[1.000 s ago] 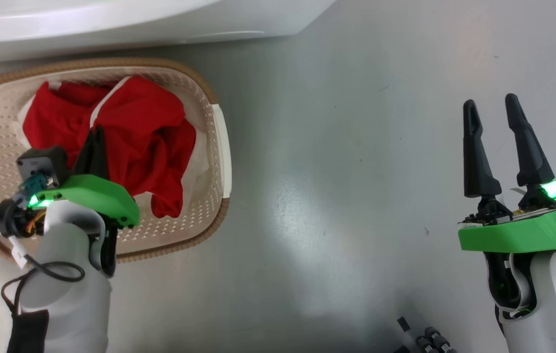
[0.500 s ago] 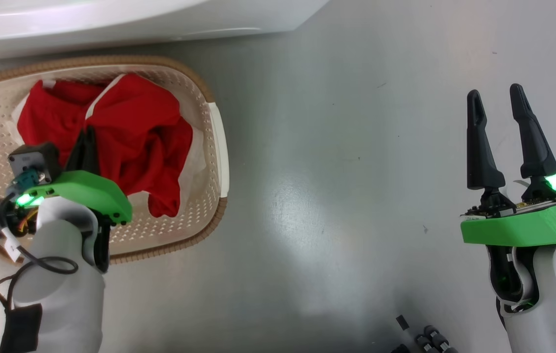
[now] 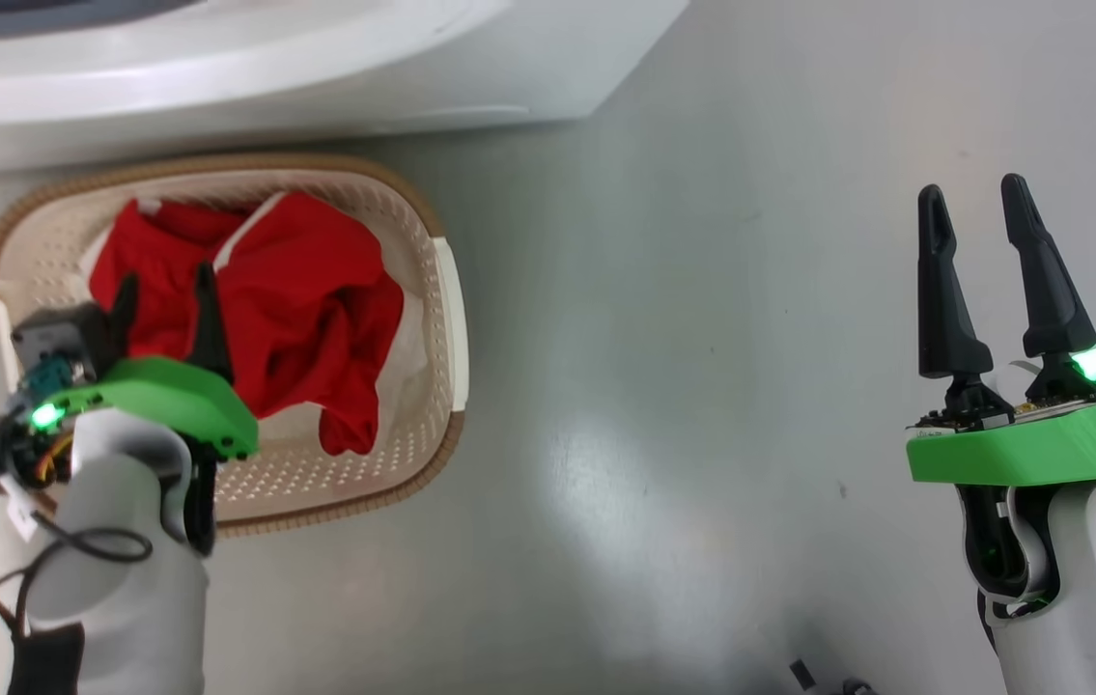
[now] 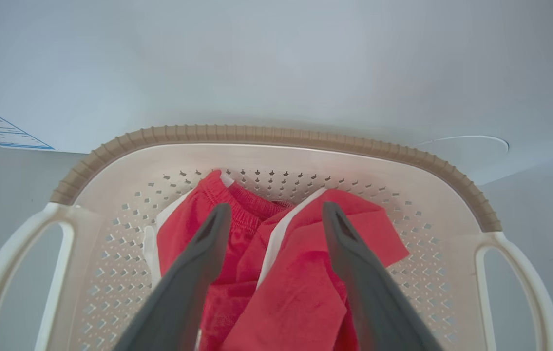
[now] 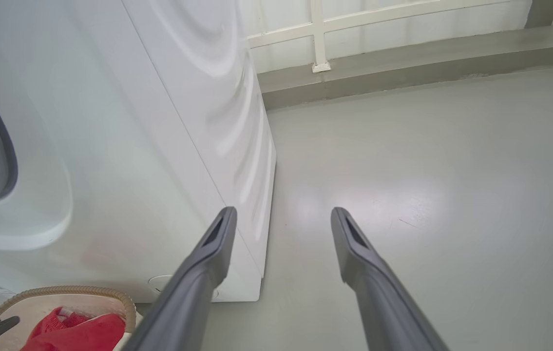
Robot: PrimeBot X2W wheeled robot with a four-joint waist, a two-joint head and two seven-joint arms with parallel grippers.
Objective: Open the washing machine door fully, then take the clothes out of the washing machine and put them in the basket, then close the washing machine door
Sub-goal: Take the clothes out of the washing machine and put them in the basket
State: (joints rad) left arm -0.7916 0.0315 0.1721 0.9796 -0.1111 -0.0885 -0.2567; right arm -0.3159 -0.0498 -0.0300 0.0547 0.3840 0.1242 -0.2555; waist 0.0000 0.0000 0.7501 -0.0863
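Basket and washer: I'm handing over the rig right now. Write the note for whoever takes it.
Left pincer: open, empty, poised over the clothes in the basket.
Right pincer: open, empty, over the floor.
Things: red clothes lie piled in the basket, which stands on the floor against the washer.
Done: clothes are in the basket; the washer's gasket is exposed, so the door looks open.
Left: check the drum for more clothes (cannot tell from here), then close the door.
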